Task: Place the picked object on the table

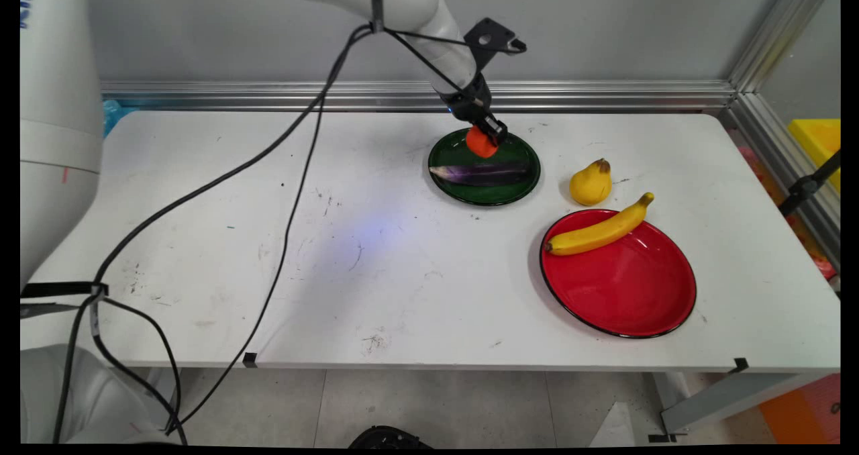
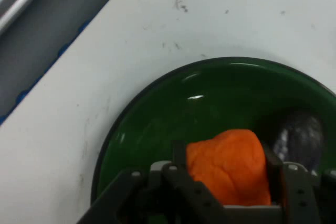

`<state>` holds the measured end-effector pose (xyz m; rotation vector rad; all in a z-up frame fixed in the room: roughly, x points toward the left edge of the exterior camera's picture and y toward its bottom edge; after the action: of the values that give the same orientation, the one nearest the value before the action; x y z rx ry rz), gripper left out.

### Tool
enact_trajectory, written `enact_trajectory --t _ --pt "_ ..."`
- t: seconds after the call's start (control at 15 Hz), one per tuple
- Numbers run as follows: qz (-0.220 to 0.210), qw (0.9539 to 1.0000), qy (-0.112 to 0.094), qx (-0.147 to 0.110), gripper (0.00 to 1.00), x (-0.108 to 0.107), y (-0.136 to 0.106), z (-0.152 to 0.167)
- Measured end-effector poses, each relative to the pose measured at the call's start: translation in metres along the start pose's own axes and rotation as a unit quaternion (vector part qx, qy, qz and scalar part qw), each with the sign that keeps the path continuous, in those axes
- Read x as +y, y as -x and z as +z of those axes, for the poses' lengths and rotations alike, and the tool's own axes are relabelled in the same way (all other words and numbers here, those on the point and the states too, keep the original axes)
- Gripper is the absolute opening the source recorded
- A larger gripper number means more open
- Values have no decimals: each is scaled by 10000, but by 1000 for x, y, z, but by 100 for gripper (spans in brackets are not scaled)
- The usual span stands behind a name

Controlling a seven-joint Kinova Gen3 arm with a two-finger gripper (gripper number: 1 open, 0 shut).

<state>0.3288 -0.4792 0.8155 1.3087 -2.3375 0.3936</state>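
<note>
Orange fruit (image 2: pixel 227 167) sits clamped between my two fingers (image 2: pixel 181 157), which press its sides; my gripper (image 1: pixel 484 138) holds it over the green plate's (image 1: pixel 520 183) far side, near the eggplant (image 1: pixel 480 172).

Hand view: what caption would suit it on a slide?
Gripper clasping an orange object over a green plate.

Grey wall (image 1: pixel 604 32), scuffed white table (image 1: pixel 402 294), seemingly tiled floor (image 1: pixel 436 401).

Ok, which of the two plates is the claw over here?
The green plate at the back, holding the eggplant. The claw grips an orange item above it; the red plate holds the banana.
</note>
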Motion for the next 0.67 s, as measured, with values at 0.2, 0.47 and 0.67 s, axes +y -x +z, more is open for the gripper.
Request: enact_trajectory --t 0.2,0.47,0.67 --pt "330 9994 109 39 0 8 5 -32" --pt "1045 9935 451 54 0 26 20 -71" --pt "1634 9836 763 71 0 41 33 -94"
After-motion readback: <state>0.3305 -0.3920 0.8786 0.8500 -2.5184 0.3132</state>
